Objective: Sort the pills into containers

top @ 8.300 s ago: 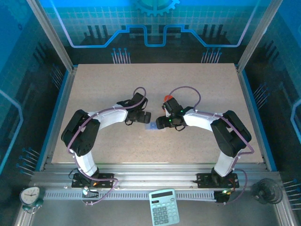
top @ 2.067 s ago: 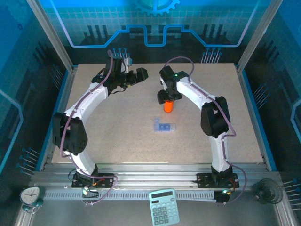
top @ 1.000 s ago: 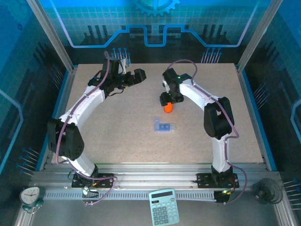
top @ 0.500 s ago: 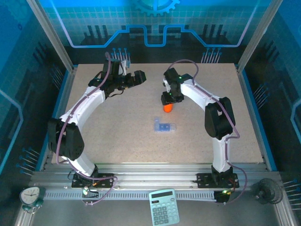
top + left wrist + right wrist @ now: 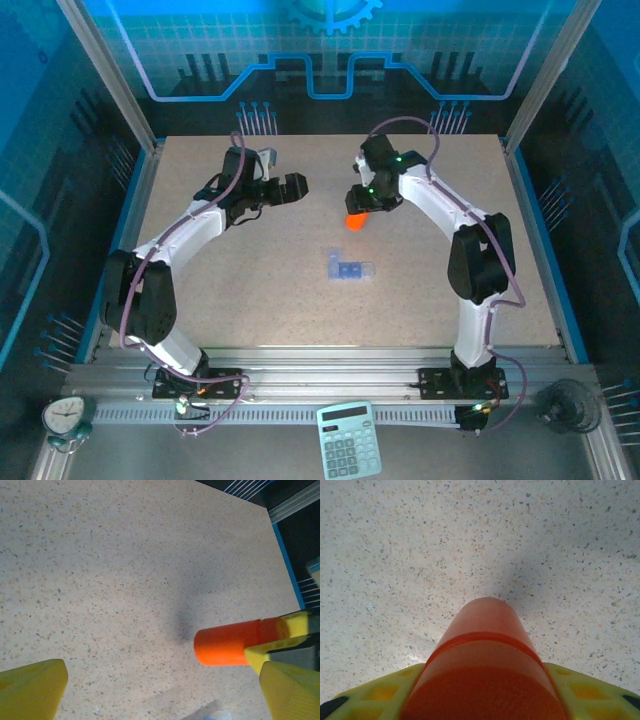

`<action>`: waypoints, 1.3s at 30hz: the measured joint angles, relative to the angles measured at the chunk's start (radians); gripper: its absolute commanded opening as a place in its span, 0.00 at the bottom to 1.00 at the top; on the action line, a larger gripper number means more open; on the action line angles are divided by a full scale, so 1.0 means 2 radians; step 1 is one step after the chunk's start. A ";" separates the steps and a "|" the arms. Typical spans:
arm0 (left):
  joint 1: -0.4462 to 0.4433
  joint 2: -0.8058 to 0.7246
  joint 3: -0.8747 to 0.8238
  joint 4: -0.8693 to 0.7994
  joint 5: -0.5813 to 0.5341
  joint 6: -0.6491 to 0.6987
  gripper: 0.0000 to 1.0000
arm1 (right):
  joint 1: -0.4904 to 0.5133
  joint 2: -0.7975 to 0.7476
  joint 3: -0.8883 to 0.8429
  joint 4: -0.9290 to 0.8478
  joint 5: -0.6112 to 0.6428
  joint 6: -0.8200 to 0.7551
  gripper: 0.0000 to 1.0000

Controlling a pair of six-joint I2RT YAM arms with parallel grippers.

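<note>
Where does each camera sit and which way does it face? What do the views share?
Top external: above and behind the bases, looking down on the table; both arms and the pill box show.
Left wrist: on the left arm, facing down across the table; the open left claw frames it.
Right wrist: on the right arm, looking along the orange bottle held in the right claw.
Shared: all three show that orange bottle.

A speckled beige table (image 5: 230, 290) bears the small translucent blue pill box (image 5: 349, 269), lying flat near its middle, well apart from every edge.
</note>
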 measured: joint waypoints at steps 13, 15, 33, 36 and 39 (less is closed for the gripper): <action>-0.012 -0.009 -0.048 0.134 0.014 0.105 0.99 | -0.024 -0.012 0.012 0.005 -0.077 0.009 0.43; -0.017 -0.009 -0.050 0.150 0.019 0.119 0.99 | -0.027 -0.015 0.014 0.006 -0.087 0.010 0.43; -0.033 -0.009 -0.118 0.325 0.077 0.197 0.99 | -0.033 -0.023 0.029 0.021 -0.144 0.019 0.43; -0.033 -0.007 -0.140 0.364 0.095 0.209 0.99 | -0.038 -0.024 0.038 0.018 -0.154 0.019 0.43; -0.035 0.004 -0.155 0.398 0.110 0.219 0.99 | -0.044 -0.024 0.049 0.014 -0.168 0.015 0.43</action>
